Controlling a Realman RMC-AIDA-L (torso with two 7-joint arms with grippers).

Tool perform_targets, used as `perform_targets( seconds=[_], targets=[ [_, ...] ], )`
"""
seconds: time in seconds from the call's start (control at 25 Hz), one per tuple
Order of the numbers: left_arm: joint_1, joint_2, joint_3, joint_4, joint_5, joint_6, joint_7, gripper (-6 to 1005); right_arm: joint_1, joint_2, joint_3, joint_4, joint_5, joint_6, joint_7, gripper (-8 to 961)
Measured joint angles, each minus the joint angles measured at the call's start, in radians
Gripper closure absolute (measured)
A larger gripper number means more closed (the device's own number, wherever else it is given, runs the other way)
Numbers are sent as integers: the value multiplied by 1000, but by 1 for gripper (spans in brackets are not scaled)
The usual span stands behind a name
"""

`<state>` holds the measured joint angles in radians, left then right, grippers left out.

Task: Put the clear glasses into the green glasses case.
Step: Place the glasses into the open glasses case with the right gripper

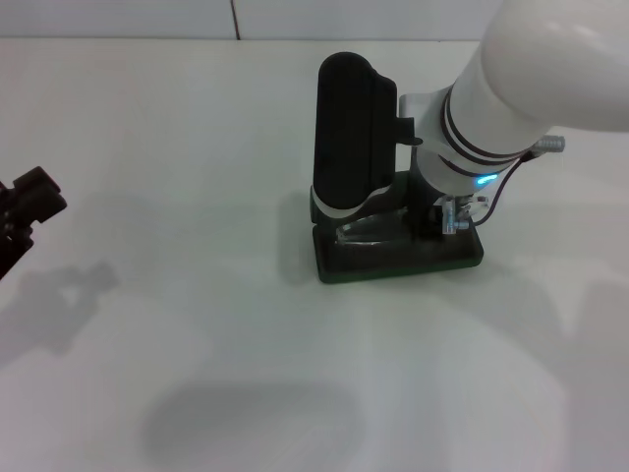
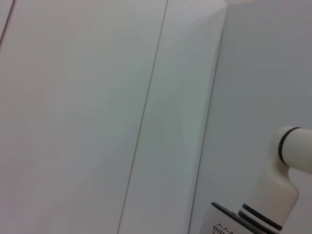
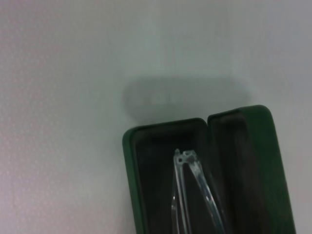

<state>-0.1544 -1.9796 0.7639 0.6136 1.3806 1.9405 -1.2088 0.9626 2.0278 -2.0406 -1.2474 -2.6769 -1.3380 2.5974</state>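
Note:
The green glasses case lies open in the middle of the table, its lid standing upright at the back. The clear glasses are held low over the dark-lined base. In the right wrist view their folded temple arms show over the base of the case, beside the lid. My right gripper is down over the right end of the case, mostly hidden under its white wrist. It holds the glasses. My left gripper hangs at the far left edge, away from the case.
The white table spreads around the case, and its far edge meets a white wall. The left wrist view shows only the wall panels and a white arm part.

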Motion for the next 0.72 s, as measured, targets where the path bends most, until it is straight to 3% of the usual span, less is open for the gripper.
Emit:
perform_targets(
  seconds=[0.24,0.72],
  targets=[
    [0,-1,0,-3,-1,-1,0,873,1,0,-5,1,0,2,6,820],
    [8,-3,0,-7,-6,-6,0,876,-21,0,-10,-62,-2,-20,13,589]
  ],
)
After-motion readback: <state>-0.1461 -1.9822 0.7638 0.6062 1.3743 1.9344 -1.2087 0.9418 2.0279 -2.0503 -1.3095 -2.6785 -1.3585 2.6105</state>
